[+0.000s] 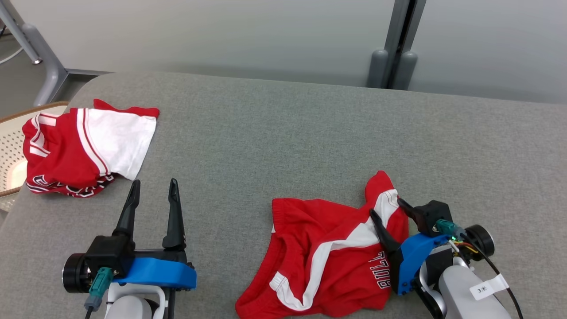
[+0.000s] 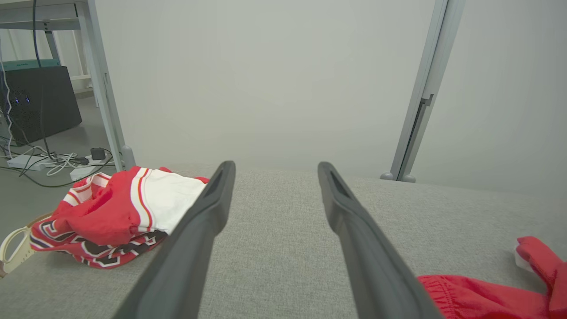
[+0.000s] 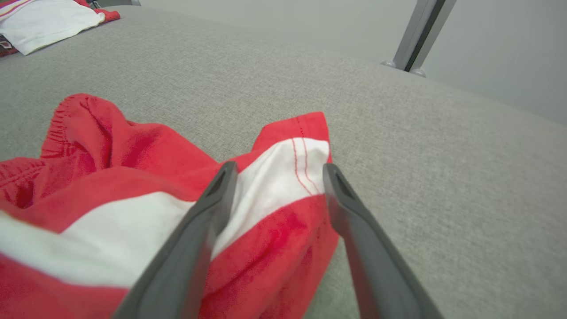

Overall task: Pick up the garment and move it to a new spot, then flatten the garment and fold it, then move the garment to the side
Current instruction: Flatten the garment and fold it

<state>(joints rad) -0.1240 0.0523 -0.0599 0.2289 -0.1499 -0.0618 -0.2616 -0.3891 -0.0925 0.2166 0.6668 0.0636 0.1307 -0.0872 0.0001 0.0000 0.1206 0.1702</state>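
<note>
Shorts (image 1: 328, 257) in red with white stripes lie crumpled on the gray desk (image 1: 283, 141), on the robot's right side and close to the near edge. Their long way runs on a slant, from the near left corner up to a pointy leg end that aims away from the robot and a bit to the right. The stretchy waist edge sits at the left end, and a white stripe runs along the same slant. The right gripper (image 1: 385, 207) is open at that pointy end. In the right wrist view, the right gripper (image 3: 279, 167) has one finger over the cloth and the other at the cloth's edge, with the white patch of the shorts (image 3: 133, 177) between them. It is not pinching the cloth, and I cannot tell if the fingers touch it. The left gripper (image 1: 154, 181) is open too and holds nothing. It sits over bare desk on the left, well apart from the shorts. A second red and white garment (image 1: 84, 146) lies folded at the far left corner, next to a pale basket (image 1: 26, 110) by the desk's left edge. Between the two garments the desk is bare. More bare desk lies beyond the shorts, up to the far edge by the wall, and off to the right.
</note>
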